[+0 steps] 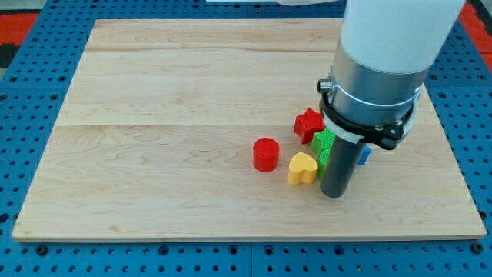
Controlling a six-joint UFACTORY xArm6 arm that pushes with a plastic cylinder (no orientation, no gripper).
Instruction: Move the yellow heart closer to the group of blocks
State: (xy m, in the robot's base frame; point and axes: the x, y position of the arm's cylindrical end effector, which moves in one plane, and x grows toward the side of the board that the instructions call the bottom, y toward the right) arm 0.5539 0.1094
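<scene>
The yellow heart (302, 168) lies on the wooden board (169, 154) right of centre, toward the view's bottom. My tip (333, 194) rests on the board just right of the heart, very close to it or touching. A red cylinder (266, 154) stands just left of the heart. A red star (309, 123) lies above the heart. A green block (324, 145) sits between the star and my rod, partly hidden by it. A blue block (364, 155) peeks out right of the rod, mostly hidden.
The arm's wide grey and white body (384, 54) hangs over the board's right part and hides what lies behind it. The board sits on a blue perforated table (31, 92).
</scene>
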